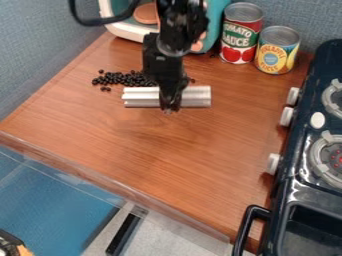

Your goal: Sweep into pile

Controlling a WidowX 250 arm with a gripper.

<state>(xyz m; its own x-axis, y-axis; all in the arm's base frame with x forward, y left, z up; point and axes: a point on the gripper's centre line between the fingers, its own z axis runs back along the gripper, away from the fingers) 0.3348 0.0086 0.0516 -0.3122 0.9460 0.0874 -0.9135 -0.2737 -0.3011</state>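
The gripper [172, 104] hangs over the upper middle of the wooden counter, shut on a silvery ridged metal bar [196, 96] that lies crosswise, its two ends sticking out left and right. Black beads [127, 78] are gathered in a band just behind the bar, mostly toward its left end, with a few loose ones at the band's left. A bead or so shows to the right of the gripper, behind the bar. The arm and gripper hide the middle of the band.
Behind the bar at the right stand a tomato sauce can [240, 34] and a pineapple can [276, 50]. A teal and white toy [124, 25] is at the back. A dark toy stove [294, 185] lines the right side; the counter's front edge [113, 184] runs diagonally.
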